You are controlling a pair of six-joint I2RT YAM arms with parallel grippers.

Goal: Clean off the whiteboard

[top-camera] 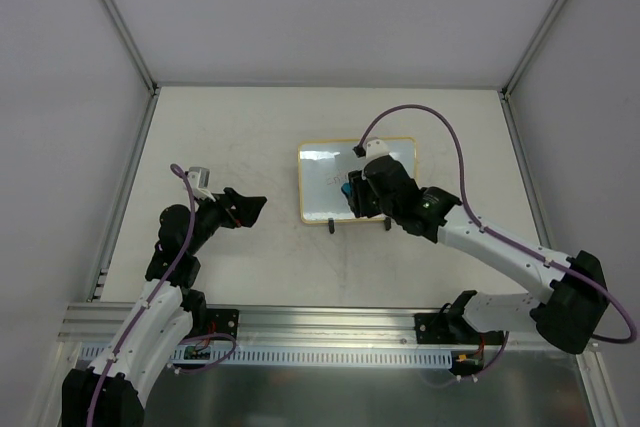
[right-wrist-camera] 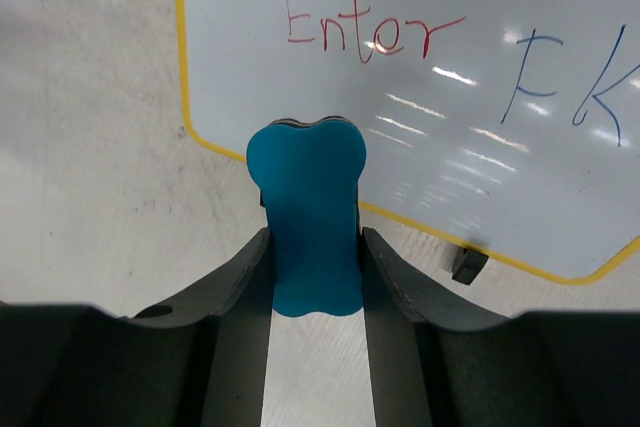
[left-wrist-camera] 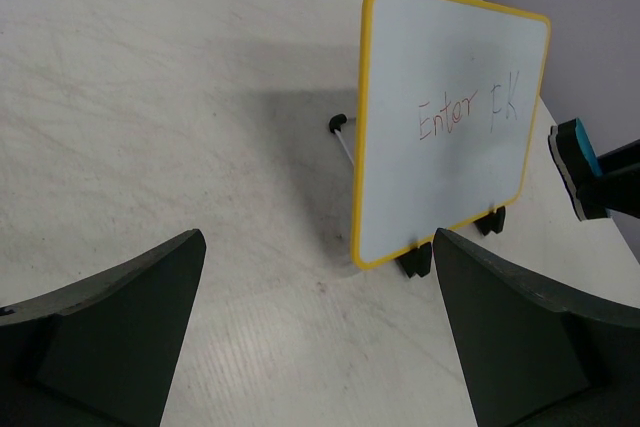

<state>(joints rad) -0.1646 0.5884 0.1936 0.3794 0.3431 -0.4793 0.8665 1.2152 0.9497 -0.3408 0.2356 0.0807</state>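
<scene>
One worktop [top-camera: 230, 137], pale and scuffed. Two arms on its near edge. One whiteboard [top-camera: 325, 182] stands propped about mid-worktop, slightly right of centre, yellow-framed. Left gripper [top-camera: 258, 205]: released, jaws spread wide, nothing between them, over the worktop's left half, well apart from the board. Right gripper [top-camera: 352, 192]: clenched on one blue eraser [right-wrist-camera: 307, 227] at the board's lower edge; contact unclear. Two black feet [left-wrist-camera: 415, 259]. Two written words: red "Enter" [right-wrist-camera: 370, 32], blue "FK" [right-wrist-camera: 570, 82].

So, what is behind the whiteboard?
A thin pale rod with a black tip sticks out behind the whiteboard, its end on the table. The board covers the rod's other end and everything else behind it.
</scene>
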